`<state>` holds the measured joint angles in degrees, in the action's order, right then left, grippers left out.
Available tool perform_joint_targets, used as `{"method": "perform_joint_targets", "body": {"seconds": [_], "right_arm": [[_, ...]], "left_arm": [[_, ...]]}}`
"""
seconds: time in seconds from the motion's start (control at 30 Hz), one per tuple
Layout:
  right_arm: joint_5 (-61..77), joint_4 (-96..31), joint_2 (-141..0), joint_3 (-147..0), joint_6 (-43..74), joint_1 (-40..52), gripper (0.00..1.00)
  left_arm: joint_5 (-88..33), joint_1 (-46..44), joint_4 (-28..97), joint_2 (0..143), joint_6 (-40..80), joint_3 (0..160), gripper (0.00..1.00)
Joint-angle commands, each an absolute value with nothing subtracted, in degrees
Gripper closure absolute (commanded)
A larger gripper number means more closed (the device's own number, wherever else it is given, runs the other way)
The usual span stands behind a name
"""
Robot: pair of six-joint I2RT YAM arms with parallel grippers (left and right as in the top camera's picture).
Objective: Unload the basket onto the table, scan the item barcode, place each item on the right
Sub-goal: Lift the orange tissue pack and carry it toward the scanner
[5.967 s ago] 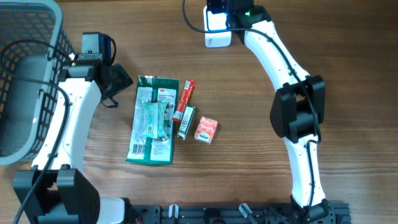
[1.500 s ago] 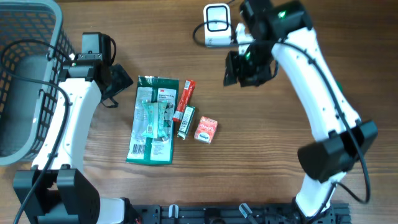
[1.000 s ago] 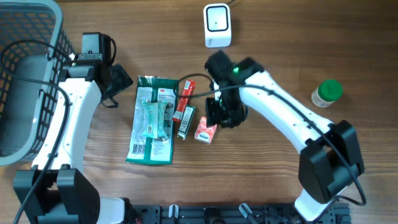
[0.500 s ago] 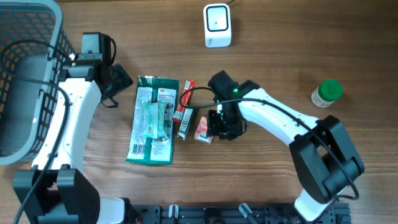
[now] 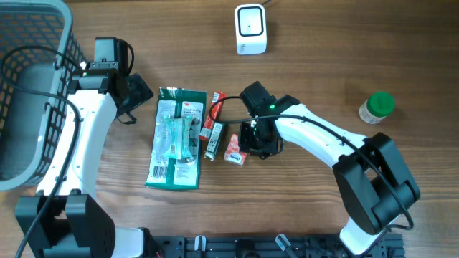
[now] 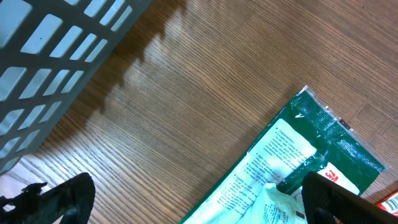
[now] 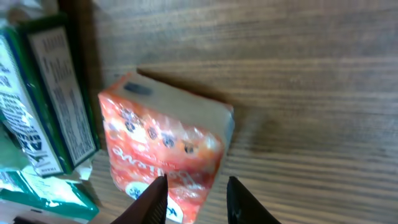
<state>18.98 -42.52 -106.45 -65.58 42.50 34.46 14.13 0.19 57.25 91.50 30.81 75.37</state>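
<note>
The item under my right gripper (image 5: 249, 145) is a small orange-red pack (image 5: 233, 152) lying on the wood right of the other goods. In the right wrist view the pack (image 7: 161, 143) fills the lower left. The right gripper (image 7: 196, 200) has its jaws narrowed astride the pack's near corner: one finger overlaps its face, the other stands just off its edge. Contact does not show. The white barcode scanner (image 5: 250, 29) stands at the far middle. My left gripper (image 5: 140, 97) hovers open, wide apart in its wrist view (image 6: 196, 202), over bare wood beside a green packet (image 6: 292, 162).
A green packet (image 5: 176, 137), a red tube (image 5: 214, 113) and a dark green stick (image 5: 214, 140) lie left of the pack. A grey basket (image 5: 29, 86) fills the far left. A green-lidded bottle (image 5: 377, 107) stands at the right.
The right arm swung from the scanner down to the orange-red pack and its jaws have narrowed over it. The bottle now stands at the right. The left arm has not moved.
</note>
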Motion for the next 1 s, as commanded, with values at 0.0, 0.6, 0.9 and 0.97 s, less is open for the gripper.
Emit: {"method": "perform_joint_targets", "body": {"seconds": [0.0, 0.6, 0.9, 0.97], "right_arm": [[17.4, -41.2, -106.5, -64.0, 45.5, 34.6, 0.71], [20.0, -30.9, -103.9, -61.6, 36.6, 28.2, 0.77], [25.6, -31.4, -103.2, -63.9, 30.0, 25.1, 0.60], [26.0, -32.4, -103.1, -64.5, 30.0, 25.1, 0.60]], "left_arm": [[15.0, 0.4, 57.3, 91.8, 32.0, 74.9, 0.00], [15.0, 0.4, 57.3, 91.8, 32.0, 74.9, 0.00], [15.0, 0.4, 57.3, 91.8, 32.0, 74.9, 0.00], [15.0, 0.4, 57.3, 91.8, 32.0, 74.9, 0.00]]}}
